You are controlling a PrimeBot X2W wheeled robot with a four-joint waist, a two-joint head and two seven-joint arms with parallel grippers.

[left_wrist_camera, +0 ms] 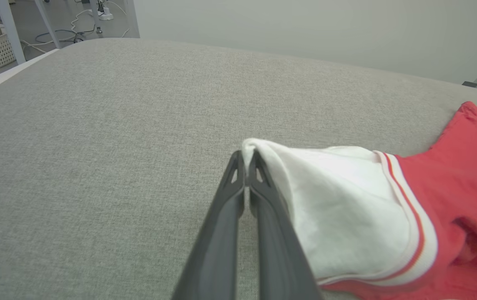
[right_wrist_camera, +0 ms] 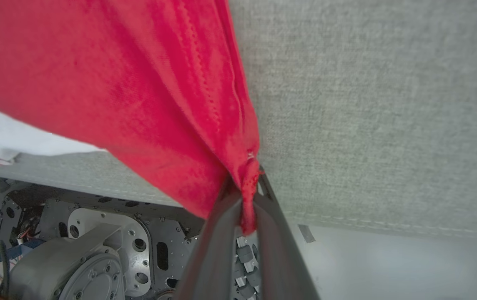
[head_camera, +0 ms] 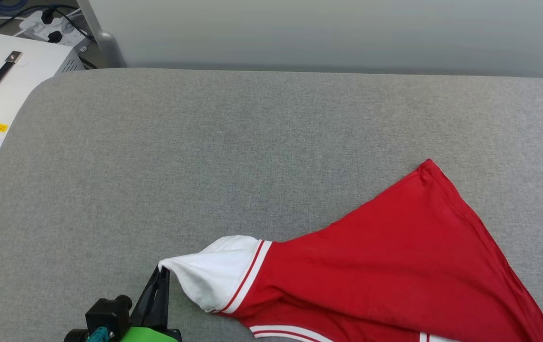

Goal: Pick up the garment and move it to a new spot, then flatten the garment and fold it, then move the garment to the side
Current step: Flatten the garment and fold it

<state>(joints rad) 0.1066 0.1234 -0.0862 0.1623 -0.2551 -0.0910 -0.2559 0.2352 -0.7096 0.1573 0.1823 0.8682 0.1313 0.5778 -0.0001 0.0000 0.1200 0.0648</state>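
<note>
Now the garment (head_camera: 395, 251) lies spread at the surface's (head_camera: 205, 142) near-right corner.
Head view: left hand (head_camera: 162, 271) pinches the white sleeve tip. Left wrist view: jaws closed on it. Right wrist view: right hand (right_wrist_camera: 244, 187) clamps a red corner; I'd draw both apart evenly.

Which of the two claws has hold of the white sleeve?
The left gripper: it pinches the garment by its white sleeve. The right gripper clamps a red corner instead.

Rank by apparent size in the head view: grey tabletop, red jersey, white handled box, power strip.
Grey tabletop
Red jersey, partly cut off by the frame
White handled box, also cropped
Power strip, smallest though farthest away
</note>
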